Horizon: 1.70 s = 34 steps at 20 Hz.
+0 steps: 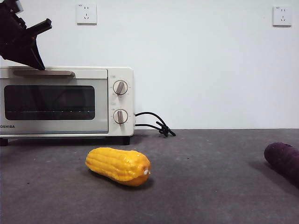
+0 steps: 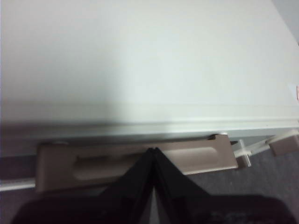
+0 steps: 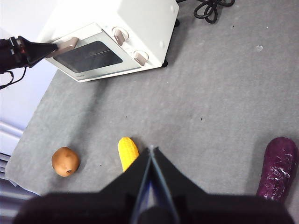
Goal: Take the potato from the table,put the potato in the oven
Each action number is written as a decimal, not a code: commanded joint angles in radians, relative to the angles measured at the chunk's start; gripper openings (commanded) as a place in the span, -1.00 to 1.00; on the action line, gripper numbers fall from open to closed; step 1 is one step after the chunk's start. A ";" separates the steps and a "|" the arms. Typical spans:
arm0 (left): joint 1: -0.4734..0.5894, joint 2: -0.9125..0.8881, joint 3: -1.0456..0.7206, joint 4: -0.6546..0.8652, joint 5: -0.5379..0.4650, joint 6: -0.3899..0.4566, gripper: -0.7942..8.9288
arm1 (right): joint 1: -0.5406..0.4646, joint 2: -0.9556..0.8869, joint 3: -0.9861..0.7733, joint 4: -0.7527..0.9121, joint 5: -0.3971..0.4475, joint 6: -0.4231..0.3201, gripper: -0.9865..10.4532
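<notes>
The potato (image 3: 65, 161), small and tan-brown, lies on the table (image 3: 210, 93) near its front edge, beside the yellow corn cob; the front view does not show it. The cream-white oven (image 1: 65, 100) stands at the back left with its dark glass door closed. My left gripper (image 2: 152, 150) is shut, its tip resting against the tan bar handle (image 2: 135, 163) at the top of the door; the front view shows this left gripper (image 1: 41, 65) at the top left corner. High over the table's front hangs my right gripper (image 3: 152, 148), shut and empty, well apart from the potato.
A yellow corn cob (image 1: 119, 165) lies in the middle of the table in front of the oven. At the right edge rests a dark purple oblong vegetable (image 1: 282, 161). The oven's black cord (image 1: 156, 123) trails behind on its right side.
</notes>
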 commanded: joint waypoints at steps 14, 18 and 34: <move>-0.069 0.025 -0.026 -0.237 -0.146 0.122 -0.85 | 0.001 -0.003 0.007 -0.017 -0.006 -0.012 -0.83; -0.093 0.025 -0.026 -0.290 -0.225 0.166 -0.85 | 0.001 -0.005 0.010 -0.045 -0.005 -0.040 -0.83; -0.104 0.025 -0.026 -0.398 -0.270 0.163 -0.85 | 0.001 -0.062 0.010 -0.080 0.002 -0.060 -0.83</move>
